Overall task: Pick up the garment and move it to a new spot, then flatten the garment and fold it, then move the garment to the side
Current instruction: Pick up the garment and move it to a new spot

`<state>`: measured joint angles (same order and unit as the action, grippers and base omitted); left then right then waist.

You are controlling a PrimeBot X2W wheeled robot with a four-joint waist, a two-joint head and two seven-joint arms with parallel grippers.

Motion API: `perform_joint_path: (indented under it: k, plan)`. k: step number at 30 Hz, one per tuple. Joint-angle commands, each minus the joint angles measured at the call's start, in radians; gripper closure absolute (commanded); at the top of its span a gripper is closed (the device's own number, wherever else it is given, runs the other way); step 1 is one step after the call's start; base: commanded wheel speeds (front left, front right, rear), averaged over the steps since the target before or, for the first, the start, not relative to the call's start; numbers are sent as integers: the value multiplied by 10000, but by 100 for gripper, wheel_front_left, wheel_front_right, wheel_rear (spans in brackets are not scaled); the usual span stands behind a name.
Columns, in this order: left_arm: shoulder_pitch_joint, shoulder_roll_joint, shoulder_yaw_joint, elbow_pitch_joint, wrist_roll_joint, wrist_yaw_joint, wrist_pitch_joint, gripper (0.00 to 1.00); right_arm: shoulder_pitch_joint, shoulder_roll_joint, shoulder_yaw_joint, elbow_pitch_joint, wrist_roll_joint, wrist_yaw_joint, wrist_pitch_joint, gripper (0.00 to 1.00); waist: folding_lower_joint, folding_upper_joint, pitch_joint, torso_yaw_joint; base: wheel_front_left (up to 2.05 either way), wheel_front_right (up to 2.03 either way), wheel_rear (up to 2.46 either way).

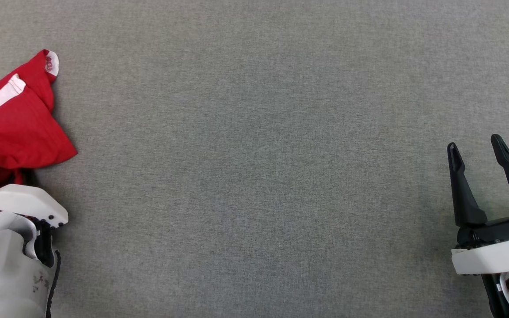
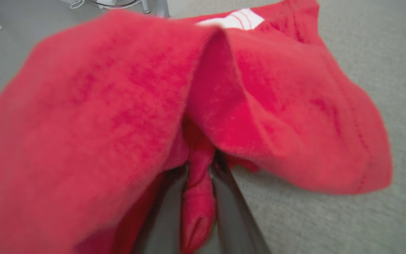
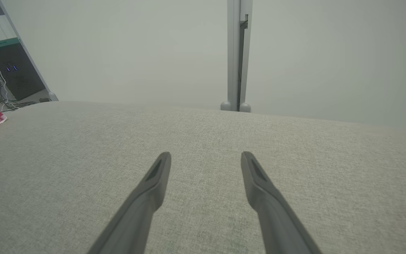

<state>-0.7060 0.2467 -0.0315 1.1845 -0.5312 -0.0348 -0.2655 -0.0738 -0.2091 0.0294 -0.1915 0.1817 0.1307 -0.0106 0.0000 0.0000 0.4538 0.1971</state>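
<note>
Clearly my left gripper (image 2: pixel 200 176) is clamped on a bunched fold of the red garment (image 1: pixel 13 128), heaped at the frame's left edge on the desk (image 1: pixel 254 176); soft, light and floppy, it should sag from this hold, so hem corners look better for flattening, while my right gripper (image 1: pixel 475 145) stands apart.

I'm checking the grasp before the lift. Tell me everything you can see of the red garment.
The red garment is soft knit-looking cloth with a white stripe and a white printed tip, crumpled at the far left of the grey fabric surface. A bunched fold is pinched between the fingers of the left gripper.
</note>
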Motion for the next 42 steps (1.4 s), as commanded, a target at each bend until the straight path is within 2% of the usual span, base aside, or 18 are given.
perform_joint_path:
  k: [1, 4, 10, 17, 19, 25, 32, 37, 42]
  plan:
    - [196, -329, -169, 251, 126, -202, 190, 100, -127, 16, -35, 32, 23, 0, -169, 0, 0, 0, 145, -184, 0, 0, 0]
    - [263, -246, 20, -166, 144, -211, 122, 100, -199, 62, -17, 109, 8, 0, -301, 0, 0, 0, 159, -231, 0, 0, 0]
    - [1269, 92, 1089, -2894, 677, 16, 12, 100, -376, 132, 97, 402, -5, 0, -551, 0, 0, 0, -176, -448, 0, 0, 0]
    - [3257, -564, 1847, -6510, 1941, 243, 9, 100, -120, 322, 294, 971, 110, 0, -883, 0, 0, 0, -1361, -813, 0, 0, 0]
    - [3532, -676, 1834, -6973, 2133, 233, 10, 100, -60, 356, 294, 1037, 128, 0, -911, 0, 0, 0, -1536, -863, 0, 0, 0]
    - [5141, -1165, 1485, -9262, 2829, 213, 9, 100, 222, 471, 610, 1388, 271, 0, -1017, 0, 0, 0, -2528, -1385, 0, 0, 0]
    - [6555, -1433, 512, -10985, 3305, 134, 516, 100, 569, 515, 1038, 1694, 356, 0, -1040, 0, 0, 0, -3403, -2144, 0, 0, 0]
    - [6898, -1627, -402, -11432, 3318, -118, 979, 100, 747, 651, 1182, 1793, 494, 0, -1066, 0, 0, 0, -3617, -2726, 0, 0, 0]
    - [6297, -1722, -1454, -11132, 3419, -523, 1195, 100, 692, 767, 1314, 1834, 557, 0, -1138, 0, 0, 0, -3422, -3452, 0, 0, 0]
